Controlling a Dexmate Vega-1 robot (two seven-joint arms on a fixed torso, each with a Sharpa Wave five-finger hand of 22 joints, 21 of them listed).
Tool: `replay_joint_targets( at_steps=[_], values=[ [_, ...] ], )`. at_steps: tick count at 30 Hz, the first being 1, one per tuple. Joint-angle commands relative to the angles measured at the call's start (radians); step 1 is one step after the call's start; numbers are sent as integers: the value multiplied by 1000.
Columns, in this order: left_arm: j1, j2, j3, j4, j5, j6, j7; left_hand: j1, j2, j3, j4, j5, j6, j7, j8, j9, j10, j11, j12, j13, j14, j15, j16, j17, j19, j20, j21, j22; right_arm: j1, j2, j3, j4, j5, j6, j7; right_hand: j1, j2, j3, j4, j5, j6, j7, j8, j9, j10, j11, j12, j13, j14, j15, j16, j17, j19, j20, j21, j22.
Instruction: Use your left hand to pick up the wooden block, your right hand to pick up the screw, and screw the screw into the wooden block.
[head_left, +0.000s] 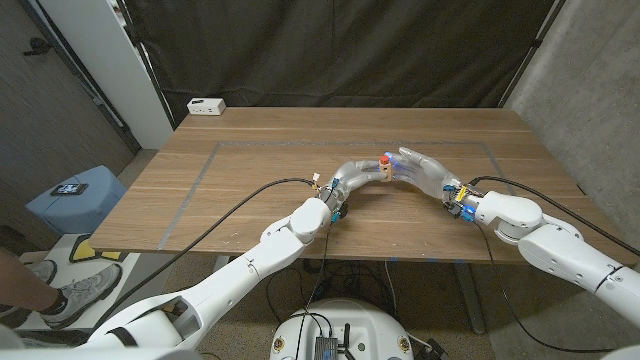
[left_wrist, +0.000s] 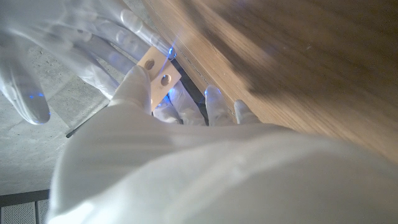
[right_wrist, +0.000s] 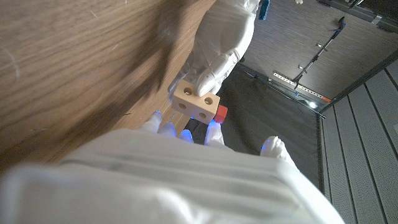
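Above the table's (head_left: 250, 175) middle the left hand (head_left: 352, 178) pinches the wooden block (right_wrist: 196, 102), lifted; the right hand (head_left: 425, 167) pinches the red-headed screw (right_wrist: 220, 112) at it (tip hidden), so misalignment with a hole could jam or drop it
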Motion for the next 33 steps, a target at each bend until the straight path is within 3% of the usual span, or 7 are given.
replay_joint_targets(
  at_steps=[1,33],
  values=[
    [3,2,-2,-4,-4,4,0,0,3,7,4,5,9,2,7,3,0,-1,1,2,-2,-70,5,2,-6,0,4,4,-9,-11,5,-17,3,-9,-9,0,1,0,2,4,13,1,4,1,-136,4,4,3,-157,3,2,4,-6,-1,1,5],
    [2,0,0,2,-18,5,-12,1,4,7,4,5,7,2,7,3,-1,-1,1,2,-2,-69,6,2,-6,-1,4,4,-76,-51,43,-76,15,-26,-56,3,4,3,1,5,24,-3,2,0,-135,3,6,3,-156,4,3,3,-3,0,4,4]
  ],
)
